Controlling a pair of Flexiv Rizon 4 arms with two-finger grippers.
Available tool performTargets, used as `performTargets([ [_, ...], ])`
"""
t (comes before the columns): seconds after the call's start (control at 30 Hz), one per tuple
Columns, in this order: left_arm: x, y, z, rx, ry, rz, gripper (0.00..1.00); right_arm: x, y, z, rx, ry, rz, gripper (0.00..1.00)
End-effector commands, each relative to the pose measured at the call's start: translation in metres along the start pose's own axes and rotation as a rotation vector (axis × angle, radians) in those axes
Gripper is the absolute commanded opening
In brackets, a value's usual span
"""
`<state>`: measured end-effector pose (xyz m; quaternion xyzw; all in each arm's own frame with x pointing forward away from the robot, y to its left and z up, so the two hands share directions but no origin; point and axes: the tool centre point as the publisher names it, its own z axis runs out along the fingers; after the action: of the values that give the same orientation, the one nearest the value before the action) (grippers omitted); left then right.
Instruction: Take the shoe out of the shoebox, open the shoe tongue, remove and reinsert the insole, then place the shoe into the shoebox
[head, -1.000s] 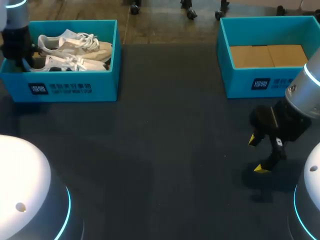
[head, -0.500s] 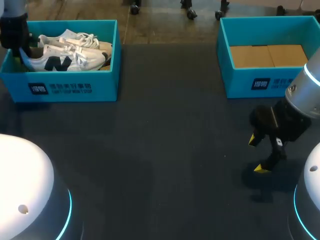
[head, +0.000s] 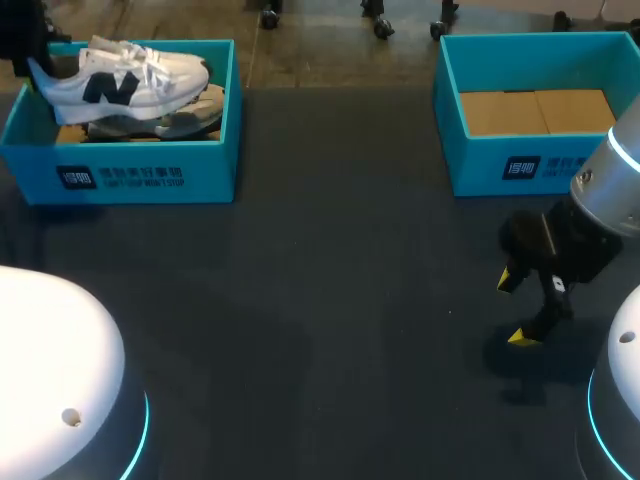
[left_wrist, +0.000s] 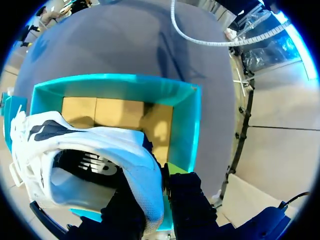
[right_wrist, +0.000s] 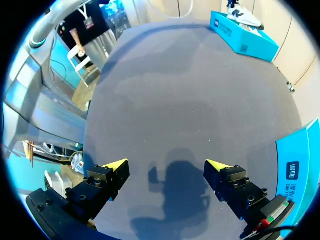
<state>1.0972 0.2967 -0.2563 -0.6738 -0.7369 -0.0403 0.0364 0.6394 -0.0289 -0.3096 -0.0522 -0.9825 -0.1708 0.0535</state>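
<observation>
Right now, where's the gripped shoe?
The shoe hangs at the head view's far left, heel in the left gripper, above the shoebox and a second shoe.

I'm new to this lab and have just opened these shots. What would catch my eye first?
The white sneaker stands out first, held by its heel in the left gripper above the teal shoebox at the table's far left, where a second shoe lies. Next comes the right gripper, open, hovering over the dark table in front of the other teal shoebox at far right.
</observation>
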Motion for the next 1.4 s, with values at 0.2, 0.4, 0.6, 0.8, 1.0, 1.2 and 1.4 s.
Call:
performTargets([
  [0.2,-0.006,-0.024,-0.094,-0.085,-0.044,0.039,0.00,0.001,0.000,0.000,0.003,-0.001,0.001,1.00],
  [0.4,-0.013,-0.027,-0.107,-0.124,-0.021,-0.009,0.00,0.001,0.000,0.000,0.003,-0.001,0.001,1.00],
  [0.6,-0.013,-0.027,-0.107,-0.124,-0.021,-0.009,0.00,0.001,0.000,0.000,0.003,-0.001,0.001,1.00],
  [0.8,-0.023,-0.078,-0.081,-0.050,-0.015,0.038,0.00,0.001,0.000,0.000,0.003,-0.001,0.001,1.00],
  [1.0,-0.038,-0.143,-0.093,-0.090,-0.006,0.080,0.00,0.001,0.000,0.000,0.003,-0.001,0.001,1.00],
  [1.2,-0.042,-0.188,-0.105,-0.102,0.007,0.075,0.00,0.001,0.000,0.000,0.003,-0.001,0.001,1.00],
  [1.4,-0.059,-0.236,-0.100,-0.099,0.050,0.068,0.00,0.001,0.000,0.000,0.003,-0.001,0.001,1.00],
])
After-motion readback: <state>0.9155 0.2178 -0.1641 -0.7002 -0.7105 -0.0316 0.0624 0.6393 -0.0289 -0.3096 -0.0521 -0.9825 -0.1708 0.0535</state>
